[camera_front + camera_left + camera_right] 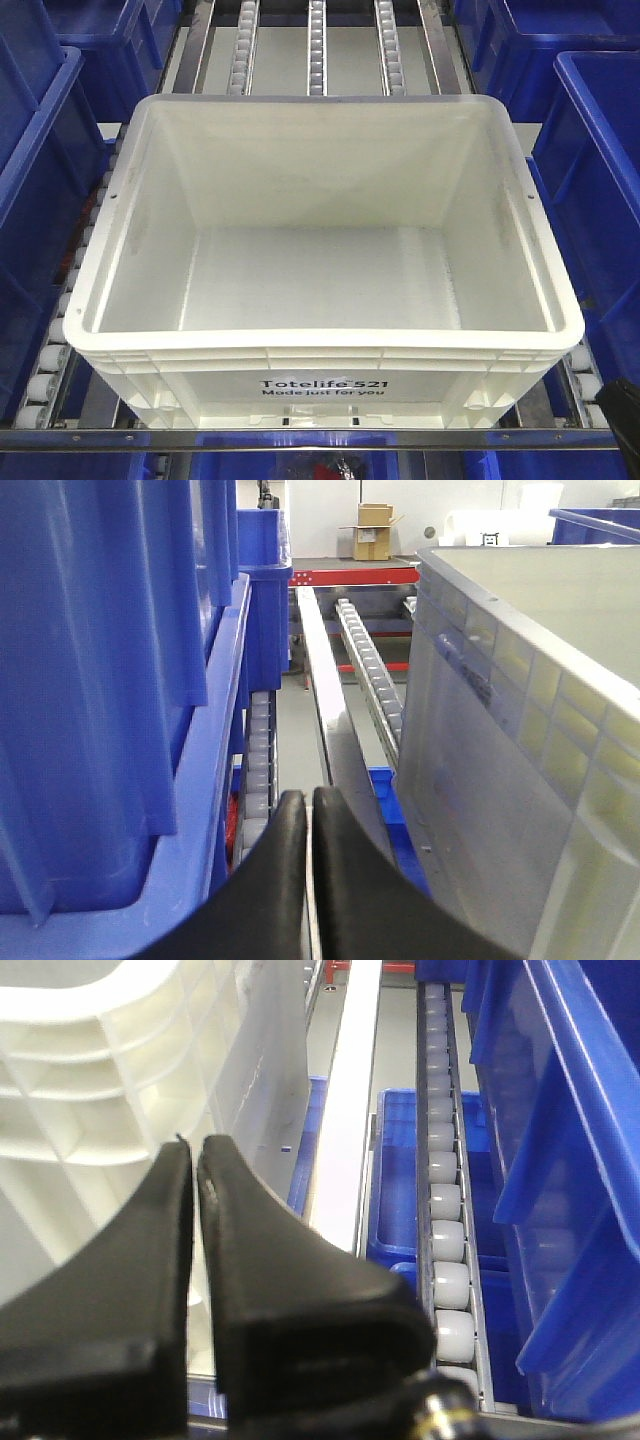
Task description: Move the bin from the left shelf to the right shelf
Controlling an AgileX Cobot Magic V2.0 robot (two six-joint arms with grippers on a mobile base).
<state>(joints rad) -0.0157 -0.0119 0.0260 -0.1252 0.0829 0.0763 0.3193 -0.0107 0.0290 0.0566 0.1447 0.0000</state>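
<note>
White bin (320, 270) sits empty btw blue bins (600, 160); L gripper (309, 815), R gripper (196, 1160) both pinched closed, prob. holding nothing.

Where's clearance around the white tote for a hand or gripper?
Free: bare roller lanes behind the bin; the bin's empty inside. Tight: side gaps between bin and blue bins, with the left gripper and right gripper in front of them.

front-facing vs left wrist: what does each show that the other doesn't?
Front-facing only: the bin seen from above, empty, and its Totelife 521 print. Left wrist only: the left gripper, fingers closed together on nothing, and a cardboard box far behind. Both: the white bin, blue bins alongside it, and roller tracks.
</note>
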